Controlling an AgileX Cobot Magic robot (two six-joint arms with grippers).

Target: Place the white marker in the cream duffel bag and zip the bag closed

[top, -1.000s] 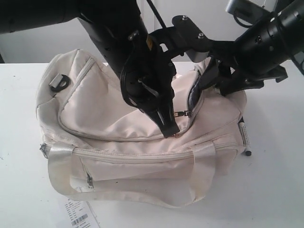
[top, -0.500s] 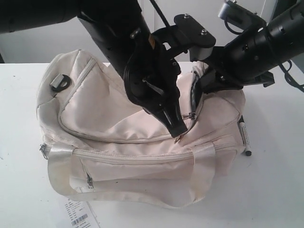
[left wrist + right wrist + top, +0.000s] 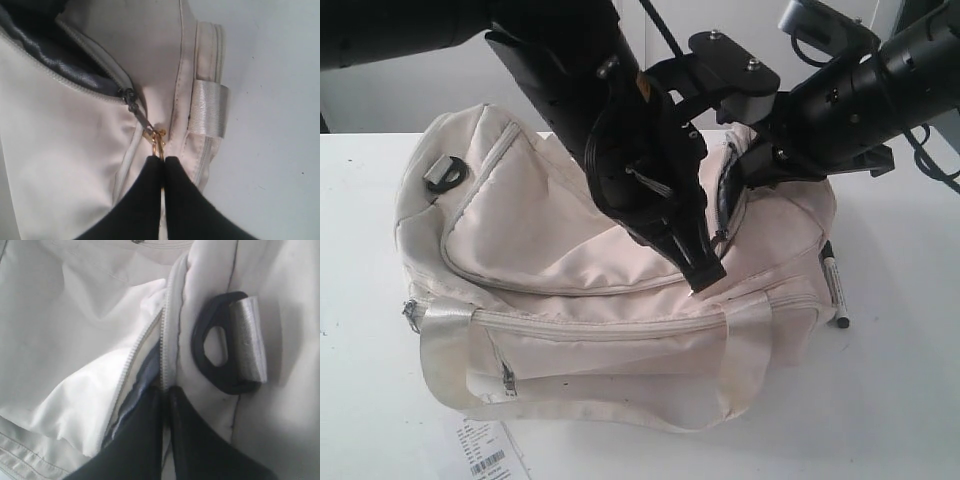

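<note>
Marker point(image 3: 835, 290) outside the bag point(image 3: 550, 240), on the table point(image 3: 900, 380) just beside the bag's right end, apart from both grippers.
Left gripper point(image 3: 161, 160) fingers pressed together, pinching the gold zip pull point(image 3: 156, 139); right gripper point(image 3: 165, 392) fingers closed on the bag's rim at the open zip, beside a black buckle point(image 3: 220, 360).

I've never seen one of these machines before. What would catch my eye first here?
A big cream bag fills the middle of the white table. The black left gripper pinches the gold zip pull, and the right gripper is shut on the edge of the bag's opening. A white marker lies on the table beside the bag, on the right arm's side.
</note>
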